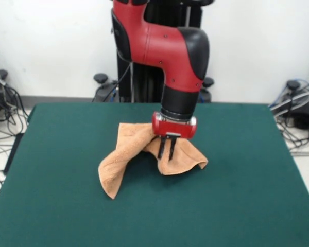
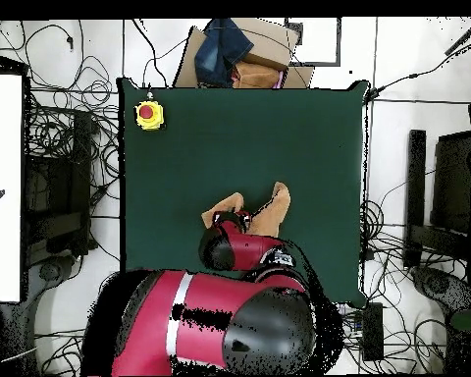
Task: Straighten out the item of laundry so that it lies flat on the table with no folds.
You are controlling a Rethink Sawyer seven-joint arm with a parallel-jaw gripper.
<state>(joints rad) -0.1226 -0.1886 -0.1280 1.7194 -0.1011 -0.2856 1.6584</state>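
The claw (image 1: 167,148) pinches the peach terry towel (image 1: 124,162) narrowly – crumpled, draped in folds – on the green felt worktop (image 1: 237,206).

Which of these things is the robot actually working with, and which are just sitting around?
In use:
towel, bunched and folded
table, under the towel
gripper, down on the towel

Just lying about:
yellow box with red button, on a table corner
cardboard box, beyond the table
cables, on the floor

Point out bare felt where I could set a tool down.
Bare: the table between towel and front-view near edge, plus both side strips. Crowded: the middle under the end effector; yellow button box takes one corner.
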